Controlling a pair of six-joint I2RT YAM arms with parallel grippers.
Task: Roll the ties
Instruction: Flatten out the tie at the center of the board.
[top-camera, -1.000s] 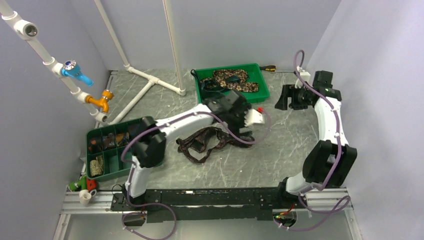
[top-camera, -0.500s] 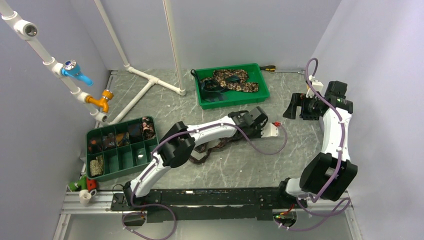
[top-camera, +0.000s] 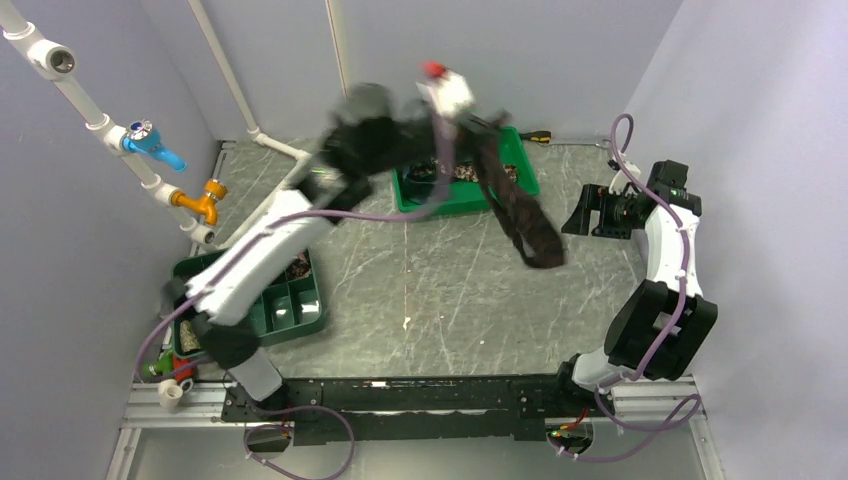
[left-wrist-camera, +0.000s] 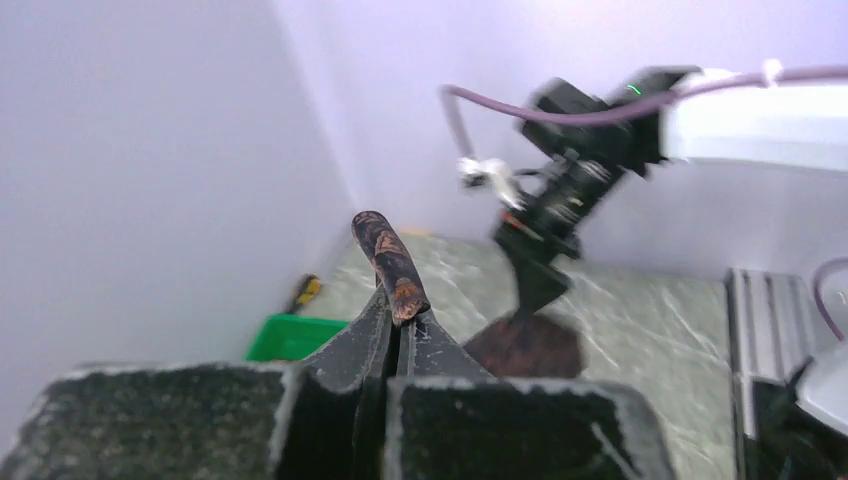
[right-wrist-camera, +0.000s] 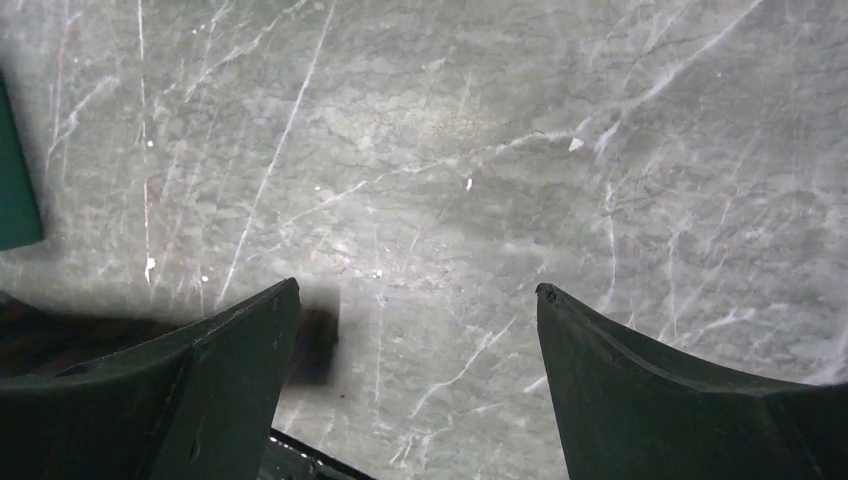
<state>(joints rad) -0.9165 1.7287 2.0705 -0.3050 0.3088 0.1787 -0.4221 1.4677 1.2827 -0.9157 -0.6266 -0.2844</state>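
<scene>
My left gripper (top-camera: 478, 122) is raised high over the back of the table, shut on a dark brown tie (top-camera: 525, 215). The tie hangs from the jaws in a long blurred strip, and its wide end (top-camera: 543, 250) dangles near my right gripper (top-camera: 588, 212). In the left wrist view the jaws (left-wrist-camera: 400, 312) pinch the tie, with a short mottled end (left-wrist-camera: 390, 262) sticking up and the wide end (left-wrist-camera: 525, 345) below. My right gripper (right-wrist-camera: 415, 290) stands open over bare table, with a dark blur of tie (right-wrist-camera: 315, 345) by its left finger. Another mottled tie (top-camera: 462, 172) lies in the green tray (top-camera: 525, 180).
A green compartment box (top-camera: 300, 305) with small rolled items sits at the left. White pipes (top-camera: 270, 200) and a blue and an orange tap (top-camera: 205, 200) stand along the left and back. Purple cables trail from both arms.
The left gripper shut on the tie lying mid-table and swung it high toward the back, lifting it off the table. The right gripper barely moved.
</scene>
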